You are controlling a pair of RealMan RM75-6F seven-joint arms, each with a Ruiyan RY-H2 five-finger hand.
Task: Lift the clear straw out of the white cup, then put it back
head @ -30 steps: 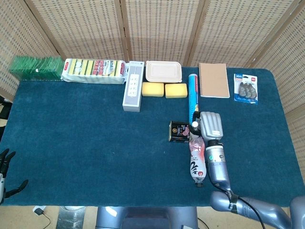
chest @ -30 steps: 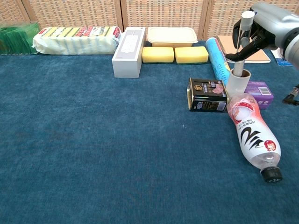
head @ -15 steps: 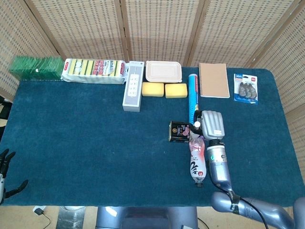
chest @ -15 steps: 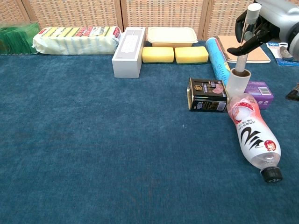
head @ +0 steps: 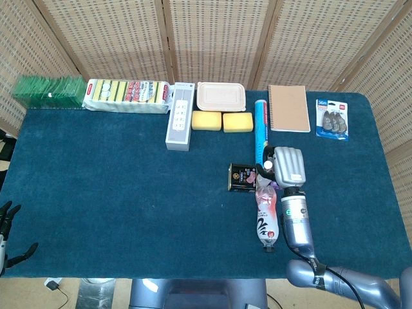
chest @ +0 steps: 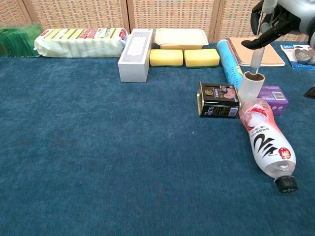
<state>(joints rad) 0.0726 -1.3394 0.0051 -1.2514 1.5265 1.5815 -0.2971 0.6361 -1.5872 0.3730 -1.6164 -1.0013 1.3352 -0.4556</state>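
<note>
The white cup (chest: pixel 251 87) stands upright at the right of the blue table, between a black can (chest: pixel 218 100) and a purple box (chest: pixel 273 95). My right hand (chest: pixel 278 14) is raised above it and pinches the clear straw (chest: pixel 256 58) near its top. The straw hangs nearly vertical, its lower end level with the cup's rim. In the head view my right hand (head: pixel 288 166) covers the cup. My left hand (head: pixel 9 233) hangs off the table's near left corner, fingers apart and holding nothing.
A plastic bottle (chest: pixel 266 142) lies on its side just in front of the cup. Along the back stand a sponge pack (head: pixel 127 95), a power strip (head: pixel 179 116), a lunchbox (head: pixel 221 96), yellow sponges (head: pixel 221 121), a blue tube (head: pixel 260 125), a notebook (head: pixel 288 107) and a blister pack (head: pixel 331 119).
My right hand has risen, drawing the straw up until its lower end reaches the cup's rim. The left hand has not moved.
</note>
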